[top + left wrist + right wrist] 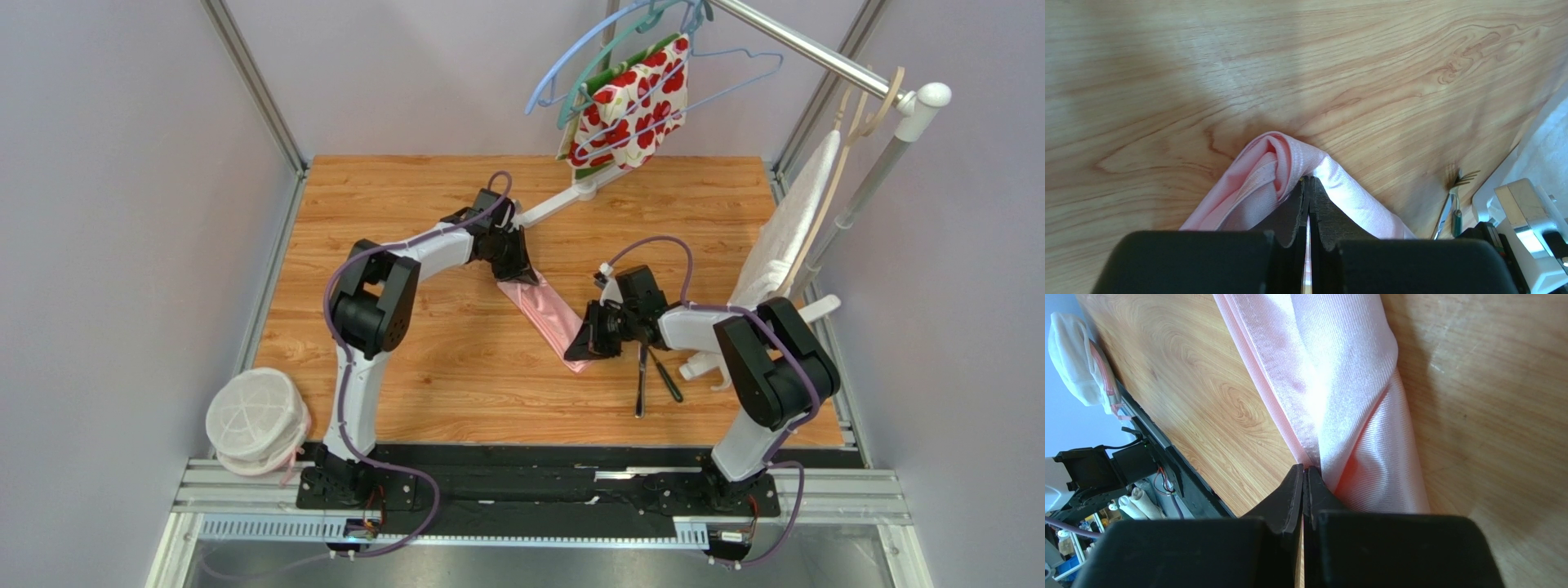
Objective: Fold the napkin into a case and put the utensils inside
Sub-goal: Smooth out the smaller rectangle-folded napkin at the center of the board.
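The light-pink napkin [548, 316] is stretched as a narrow band between my two grippers at the middle of the wooden table. My left gripper [514, 272] is shut on its far end; in the left wrist view the cloth [1278, 171] bunches around the closed fingertips. My right gripper [586, 346] is shut on its near end, where the cloth [1346, 398] runs away from the closed jaws. The utensils [650, 377], a fork and a darker thin piece, lie on the table just right of my right gripper. They also show in the left wrist view [1453, 199].
A red-and-white floral cloth [632, 110] hangs on hangers from a rail at the back. A white cloth [791, 239] hangs on the rack at the right. A white mesh object [255, 420] sits at the table's near left corner.
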Robot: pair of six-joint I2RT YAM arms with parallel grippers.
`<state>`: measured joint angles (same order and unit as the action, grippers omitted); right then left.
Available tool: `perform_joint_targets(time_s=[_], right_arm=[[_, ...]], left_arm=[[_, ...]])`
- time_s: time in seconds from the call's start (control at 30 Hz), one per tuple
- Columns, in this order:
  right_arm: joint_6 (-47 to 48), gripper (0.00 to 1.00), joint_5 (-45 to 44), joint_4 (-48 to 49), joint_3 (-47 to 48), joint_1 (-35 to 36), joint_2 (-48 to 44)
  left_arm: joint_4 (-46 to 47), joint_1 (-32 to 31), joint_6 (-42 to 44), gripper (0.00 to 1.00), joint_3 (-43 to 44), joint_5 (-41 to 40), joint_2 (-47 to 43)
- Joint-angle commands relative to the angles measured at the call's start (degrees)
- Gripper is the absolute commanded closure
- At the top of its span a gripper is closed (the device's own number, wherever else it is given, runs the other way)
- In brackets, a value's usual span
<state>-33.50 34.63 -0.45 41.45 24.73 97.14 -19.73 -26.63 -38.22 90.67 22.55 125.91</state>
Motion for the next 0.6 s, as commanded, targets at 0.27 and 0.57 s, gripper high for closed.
perform_joint_targets(time_s=[0.27,0.57], right_arm=[[3.6,1.0,-1.6,-6.7,1.5,0.4,-7.8],[3.8,1.0,-1.1,-7.9,5.3,0.0,-6.8]], left_arm=[[-3.2,1.1,3.9,0.91,3.3,5.0,-6.2],[-2.3,3.7,0.5,0.96,-4.6,1.5,-16.0]])
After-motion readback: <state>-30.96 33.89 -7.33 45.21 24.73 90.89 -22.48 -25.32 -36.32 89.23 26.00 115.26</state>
